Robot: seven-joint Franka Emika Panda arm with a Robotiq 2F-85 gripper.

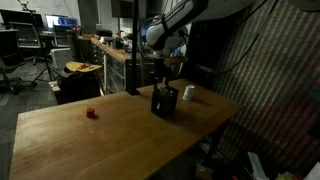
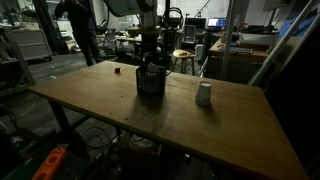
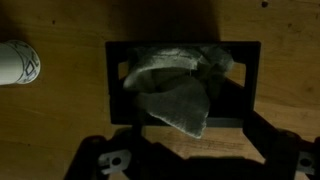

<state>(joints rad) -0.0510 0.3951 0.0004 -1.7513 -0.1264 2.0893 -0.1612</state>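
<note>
Spread wide and empty, the fingers (image 3: 100, 155) hang over the tabletop (image 1: 90, 140). Just beyond and below them stands the black mesh bin (image 3: 115, 90) with grey cloth (image 3: 175, 100) inside, its long side running left-right, parallel to their gap. A white cup (image 3: 15, 62) sits left.

A wooden table (image 1: 90, 140) is seen in both exterior views, and three things are set directly on it. A black container (image 1: 163, 102) is placed upright near the middle. A white cup (image 1: 189, 94) is stood just beside it, apart. A small red object (image 1: 90, 113) is left well apart from both.
</note>
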